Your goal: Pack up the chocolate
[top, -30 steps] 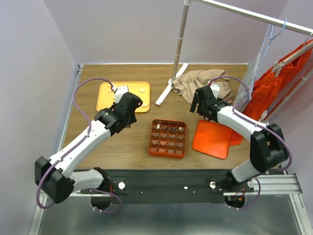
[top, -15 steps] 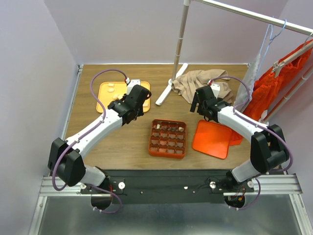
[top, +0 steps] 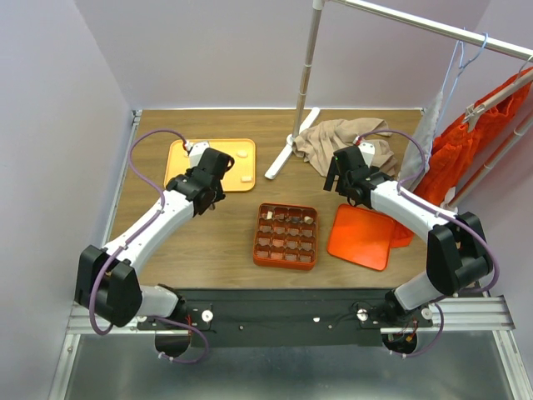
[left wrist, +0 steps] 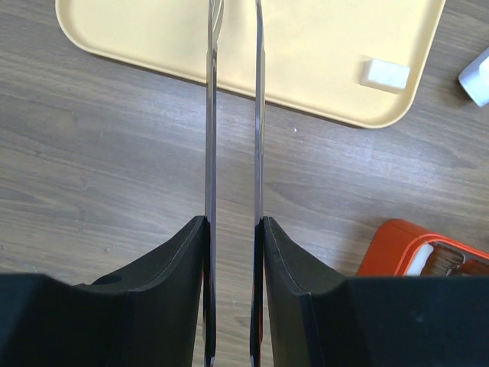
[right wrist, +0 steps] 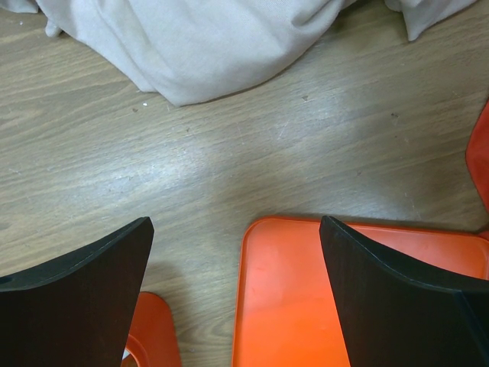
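— Where is the chocolate (top: pixel 246 177)?
— Part of it lies loose on the yellow tray (top: pixel 177 171), as cream-white lumps near the right edge; more of it, brown and white, sits in the far row of the orange gridded box (top: pixel 285 264).
— And the left gripper (left wrist: pixel 234 8)?
— Over the tray's near edge; its fingers (left wrist: pixel 211 115) stand almost together with a thin slit between them; the tips run out of the wrist view, so I cannot tell whether they pinch anything.
— The right gripper (right wrist: pixel 235 222)?
— Spread wide, holding nothing; it hangs over the wooden table (right wrist: pixel 114 168), between the beige cloth (right wrist: pixel 214 38) and the flat orange tray (right wrist: pixel 306 290).
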`<state>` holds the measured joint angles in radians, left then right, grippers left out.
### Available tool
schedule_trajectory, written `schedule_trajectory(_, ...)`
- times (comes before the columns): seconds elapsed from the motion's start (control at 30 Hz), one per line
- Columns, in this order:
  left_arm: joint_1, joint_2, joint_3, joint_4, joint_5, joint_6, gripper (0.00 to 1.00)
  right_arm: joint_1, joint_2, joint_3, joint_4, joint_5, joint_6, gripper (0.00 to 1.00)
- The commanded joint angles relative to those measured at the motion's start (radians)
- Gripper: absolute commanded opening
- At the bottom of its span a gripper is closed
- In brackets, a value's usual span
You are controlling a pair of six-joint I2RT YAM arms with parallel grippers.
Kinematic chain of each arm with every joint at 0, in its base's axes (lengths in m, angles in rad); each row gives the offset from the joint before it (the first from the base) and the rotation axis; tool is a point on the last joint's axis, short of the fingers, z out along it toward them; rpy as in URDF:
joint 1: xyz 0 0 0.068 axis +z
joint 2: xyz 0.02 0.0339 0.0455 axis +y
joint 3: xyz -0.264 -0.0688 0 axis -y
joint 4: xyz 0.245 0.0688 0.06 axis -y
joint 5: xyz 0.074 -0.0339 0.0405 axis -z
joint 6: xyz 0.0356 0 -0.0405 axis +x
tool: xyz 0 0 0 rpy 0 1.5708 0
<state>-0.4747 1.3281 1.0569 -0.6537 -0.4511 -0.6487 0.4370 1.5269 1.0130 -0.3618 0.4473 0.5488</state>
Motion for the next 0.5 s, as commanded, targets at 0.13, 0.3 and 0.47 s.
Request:
schedule_trajectory(0.13, 0.027, 0.026, -0.017, 0.015, -0.011, -0.028, 0.43, -0.003, -0.017, 0.006, -0.017, 0.002, 0.000, 0.99)
schedule_trajectory(0.3, 0.041, 0.057, -0.020, 0.054, 0.005, -0.017, 0.43, -0.004, -0.013, 0.009, -0.017, -0.001, 0.000, 0.99)
schedule_trajectory(0.47, 0.050, 0.095, 0.002, 0.091, 0.032, 0.010, 0.43, -0.003, -0.016, 0.007, -0.017, -0.004, 0.000, 0.99)
